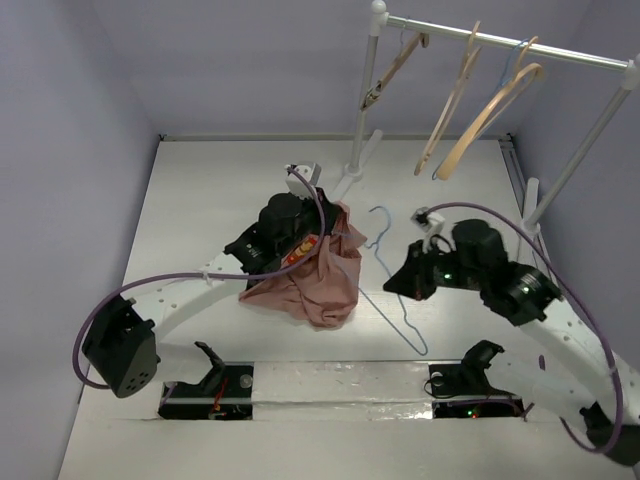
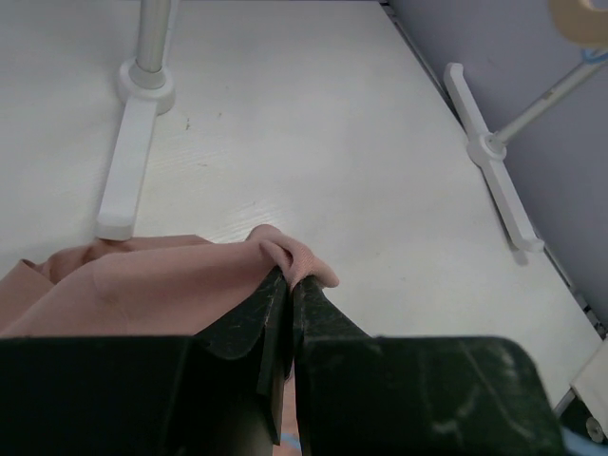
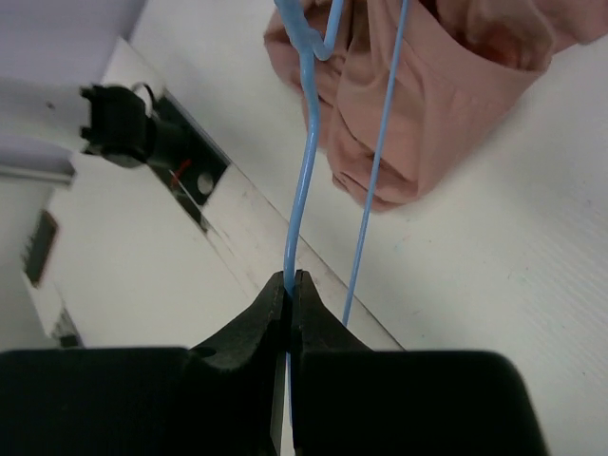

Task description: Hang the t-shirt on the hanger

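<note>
My left gripper (image 2: 288, 285) is pinching the soft dusty-pink t-shirt (image 2: 142, 285), my right gripper (image 3: 290, 285) clamping the thin light-blue wire hanger (image 3: 302, 190) (threading stage, I reckon); next needs a shirt opening.

Nothing legible shows in any view: no words, numbers, brands or signs. The only marking is a small dark and orange print (image 1: 303, 250) on the pink t-shirt (image 1: 322, 285). In the top view it lies just beside the left pincer (image 1: 328, 222) and is too small to make out as letters or a logo.
</note>
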Controlling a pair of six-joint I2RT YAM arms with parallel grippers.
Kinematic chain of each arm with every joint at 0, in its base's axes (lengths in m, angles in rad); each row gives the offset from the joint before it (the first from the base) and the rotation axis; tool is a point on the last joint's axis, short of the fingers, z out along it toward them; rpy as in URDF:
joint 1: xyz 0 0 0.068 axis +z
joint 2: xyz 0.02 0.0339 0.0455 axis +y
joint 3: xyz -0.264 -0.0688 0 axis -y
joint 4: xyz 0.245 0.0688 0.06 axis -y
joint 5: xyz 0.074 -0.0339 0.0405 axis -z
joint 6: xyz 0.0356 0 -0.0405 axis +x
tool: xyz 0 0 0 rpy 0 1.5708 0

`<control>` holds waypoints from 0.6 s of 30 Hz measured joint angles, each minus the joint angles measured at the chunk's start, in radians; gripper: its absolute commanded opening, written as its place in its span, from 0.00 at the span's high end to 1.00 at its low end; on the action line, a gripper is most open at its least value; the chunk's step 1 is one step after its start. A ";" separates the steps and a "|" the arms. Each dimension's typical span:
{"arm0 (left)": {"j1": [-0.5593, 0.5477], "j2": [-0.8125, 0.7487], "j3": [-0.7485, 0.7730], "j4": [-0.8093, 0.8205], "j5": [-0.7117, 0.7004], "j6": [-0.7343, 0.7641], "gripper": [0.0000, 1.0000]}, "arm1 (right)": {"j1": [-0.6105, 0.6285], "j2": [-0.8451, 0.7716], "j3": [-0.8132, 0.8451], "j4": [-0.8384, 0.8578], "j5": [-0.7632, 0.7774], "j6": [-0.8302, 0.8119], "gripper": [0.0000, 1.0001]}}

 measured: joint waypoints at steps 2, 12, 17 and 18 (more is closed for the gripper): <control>-0.004 -0.014 -0.001 -0.004 0.002 0.000 1.00 | 0.171 0.070 0.015 0.022 0.112 0.007 1.00; -0.006 -0.170 -0.046 -0.078 -0.009 -0.013 1.00 | 0.340 0.214 0.050 0.167 0.411 0.008 1.00; -0.006 -0.229 -0.055 -0.106 -0.055 -0.019 1.00 | 0.340 0.151 0.018 0.280 0.485 0.013 1.00; -0.006 -0.229 -0.055 -0.109 -0.063 -0.019 1.00 | 0.340 0.133 0.010 0.293 0.492 0.016 1.00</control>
